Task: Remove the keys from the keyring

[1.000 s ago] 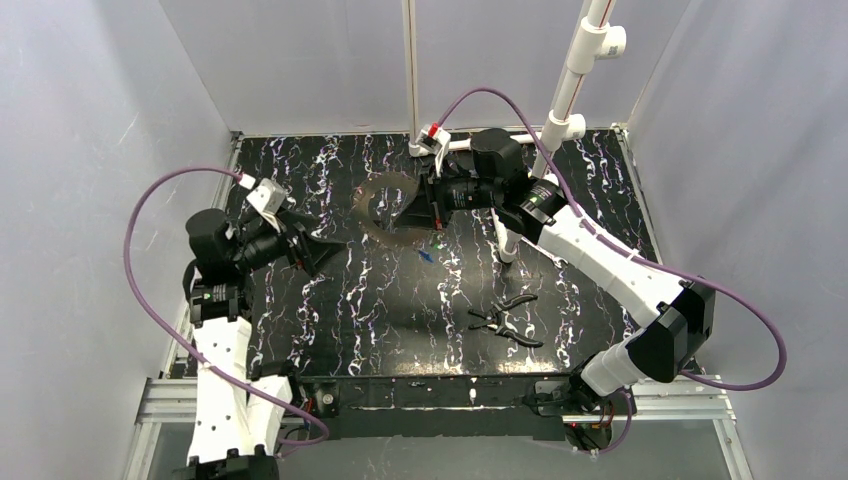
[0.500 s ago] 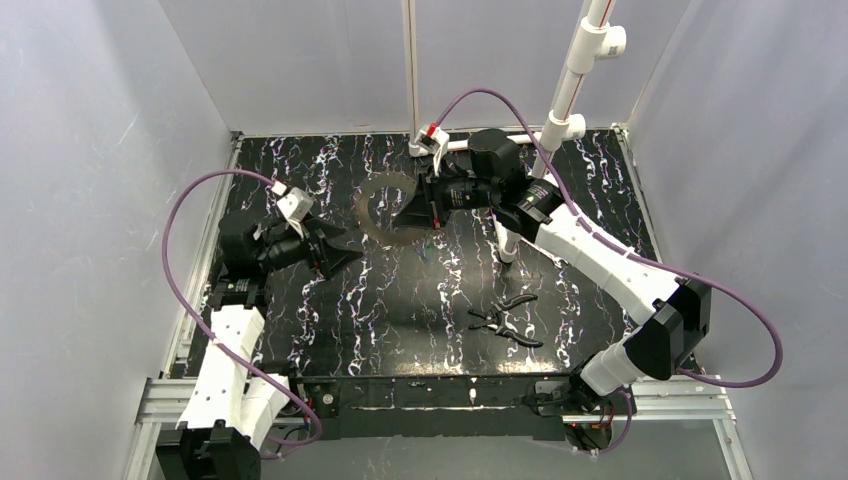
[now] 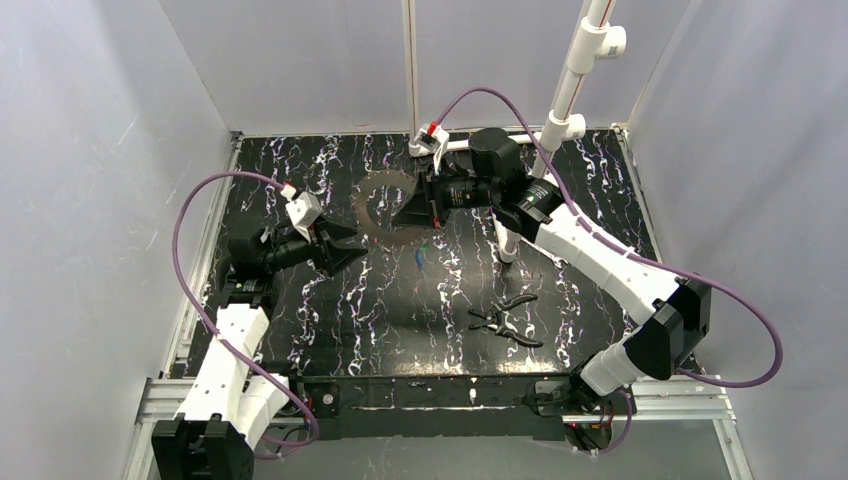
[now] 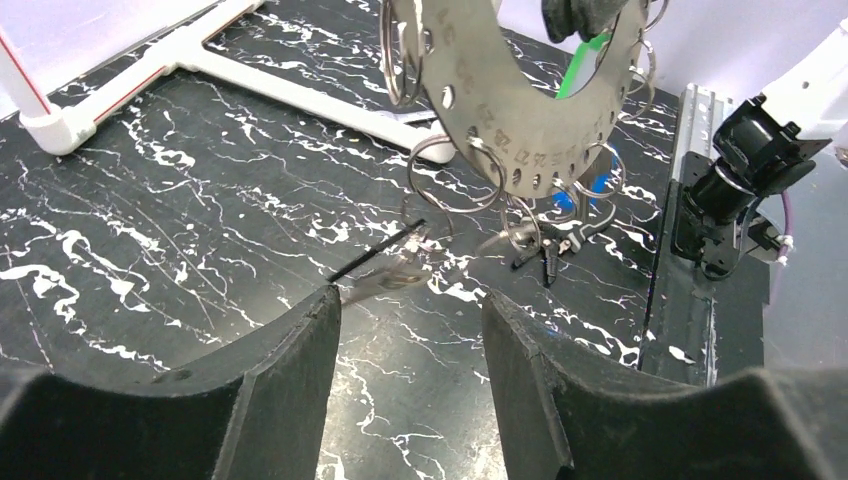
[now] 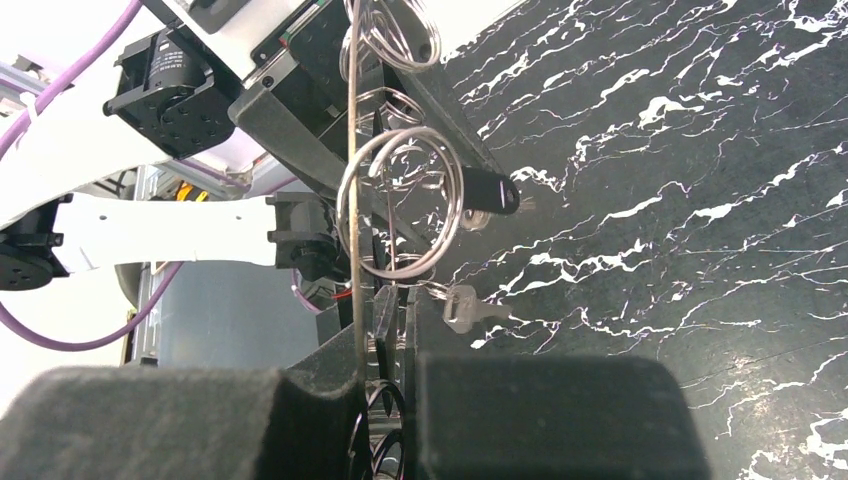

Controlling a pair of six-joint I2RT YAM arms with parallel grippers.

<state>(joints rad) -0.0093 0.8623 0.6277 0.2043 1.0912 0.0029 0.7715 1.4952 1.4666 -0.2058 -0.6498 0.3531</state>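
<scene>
The metal plate (image 3: 372,226), strung with split rings, is clamped edge-on by the right gripper (image 3: 414,213) in the upper centre of the overhead frame. The keys (image 3: 421,255) dangle just beneath it, apparently from the keyring (image 4: 612,152) at its lower edge, though blur leaves this uncertain. The left gripper (image 3: 352,250), jaws apart and empty, is poised to their left. Next, a key must be pinched and worked round the coil.
</scene>
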